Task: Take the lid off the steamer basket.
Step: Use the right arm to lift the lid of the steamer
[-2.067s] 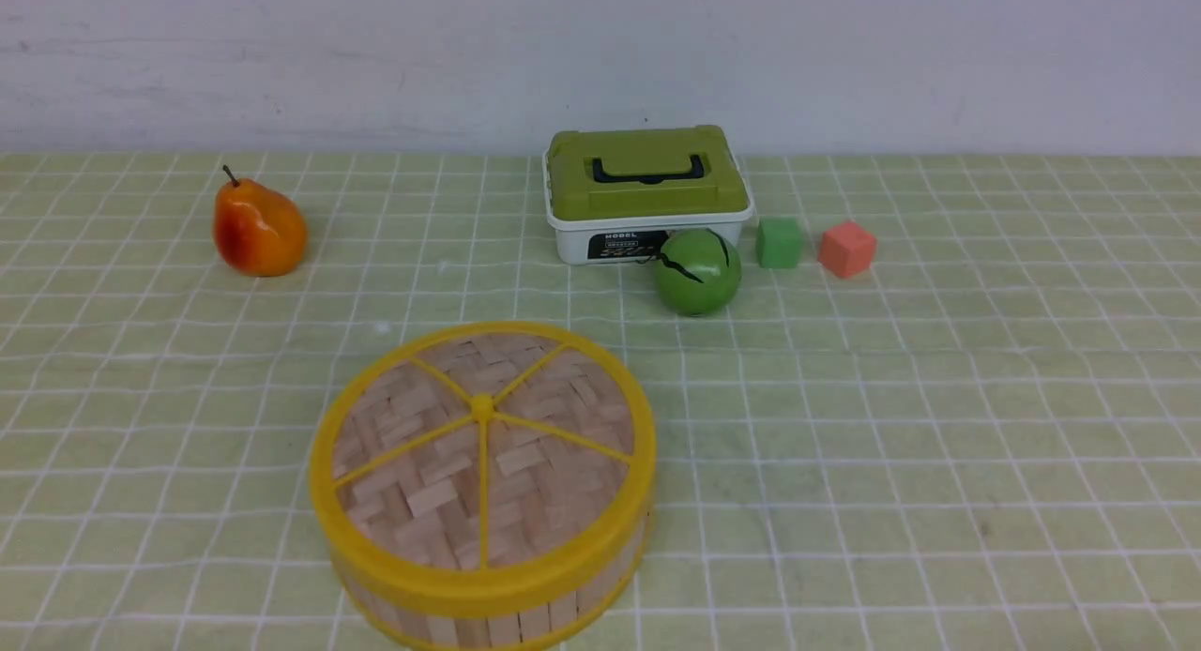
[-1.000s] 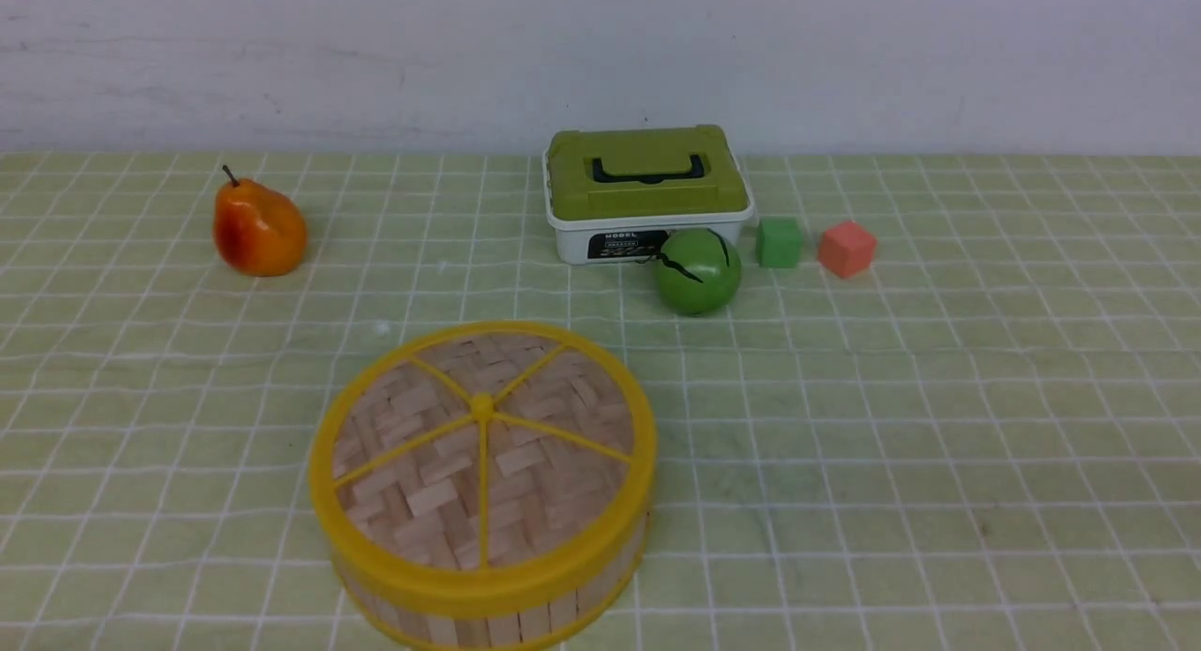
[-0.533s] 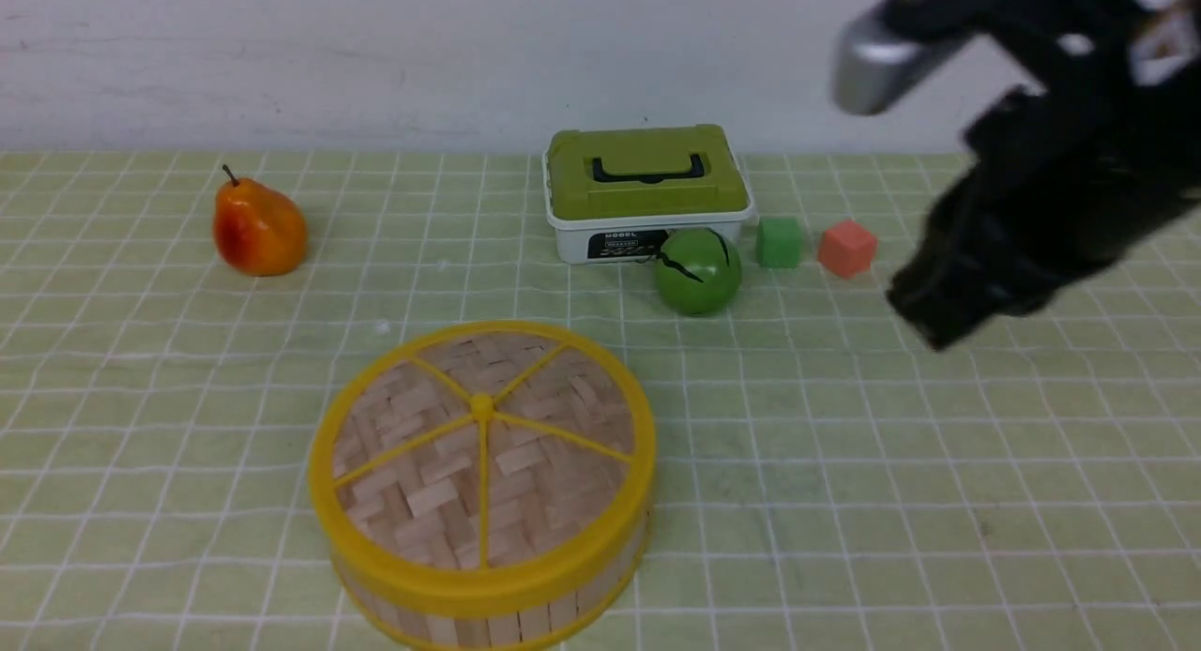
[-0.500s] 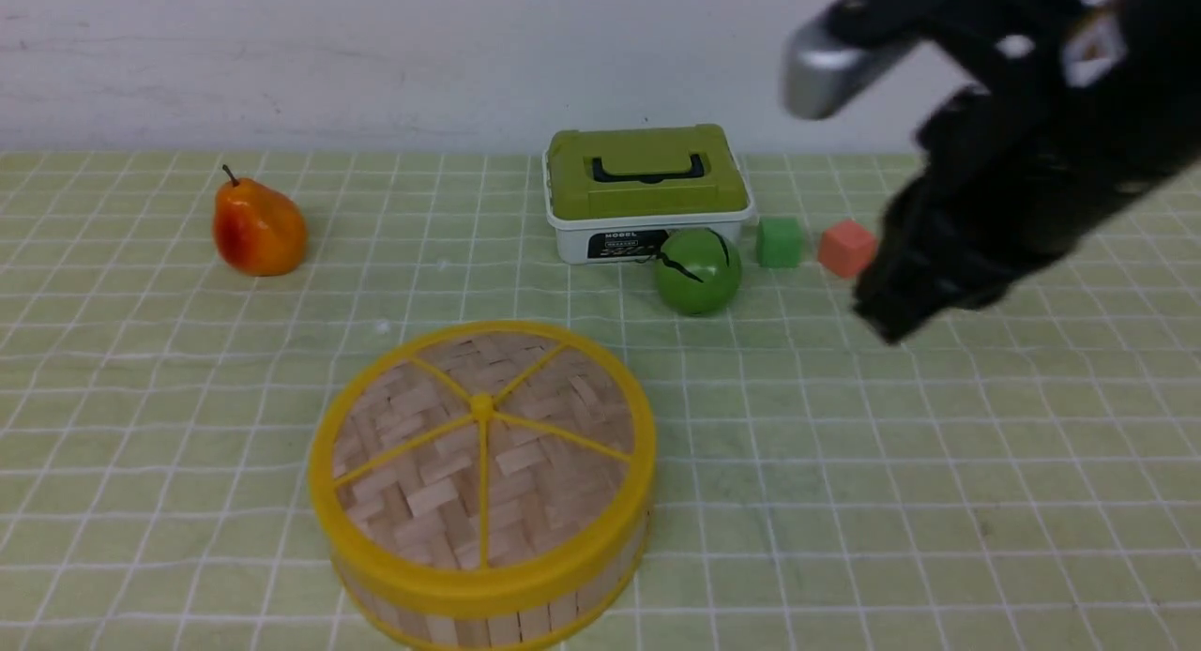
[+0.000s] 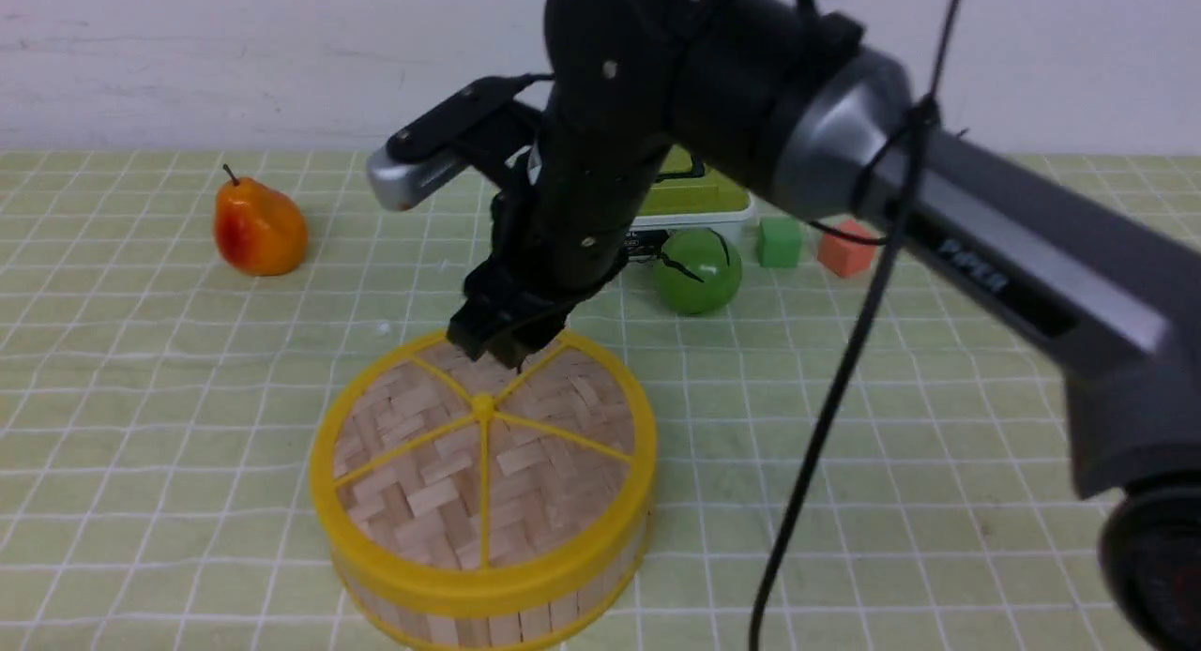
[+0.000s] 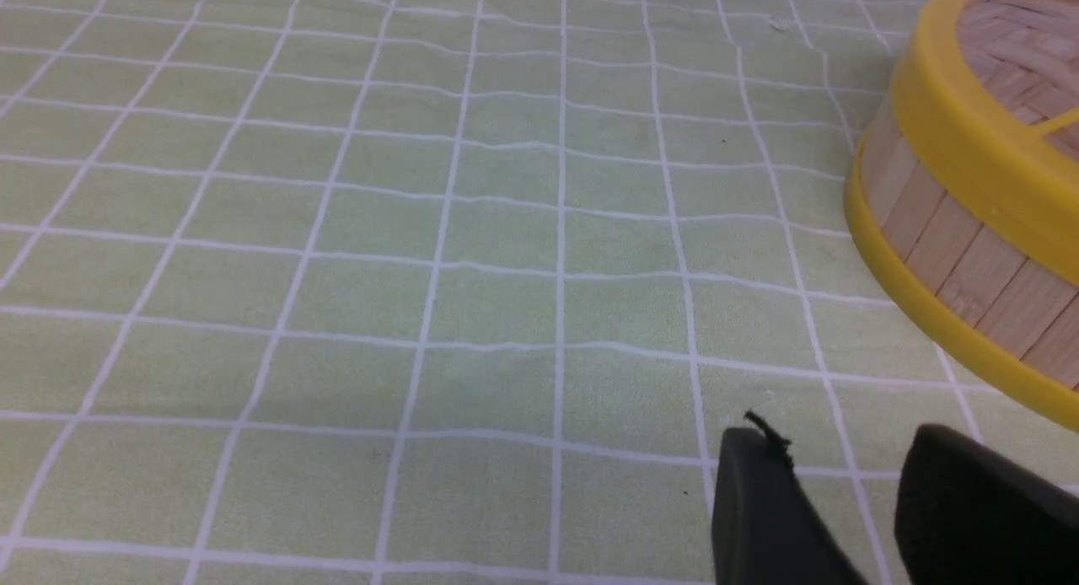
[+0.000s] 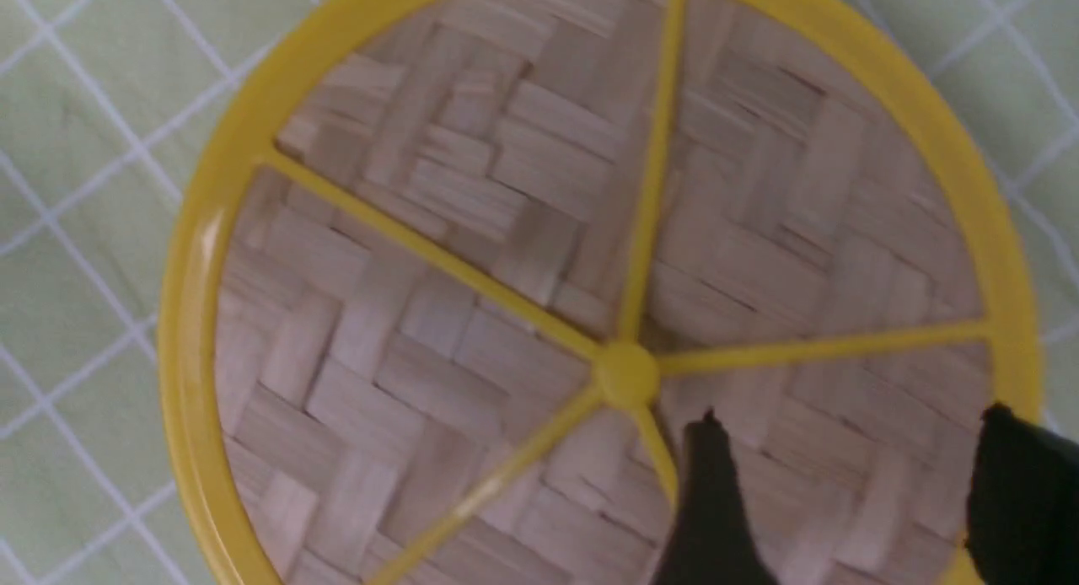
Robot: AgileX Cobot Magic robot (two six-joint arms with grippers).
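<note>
The right gripper [image 5: 507, 337] is pictured low over the far side of the lid [image 5: 483, 445], which is seated on the steamer basket [image 5: 507, 623]. A pear [image 5: 258, 231] is seen far left, a green ball [image 5: 699, 271] behind the arm.

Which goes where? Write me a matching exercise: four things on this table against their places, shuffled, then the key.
Things:
1. pear
2. green ball
3. red cube
4. lid

Places:
A. on the steamer basket
B. farthest left, alone
C. just right of the green cube
D. just in front of the white box

Pairs: 1-B, 2-D, 3-C, 4-A
</note>
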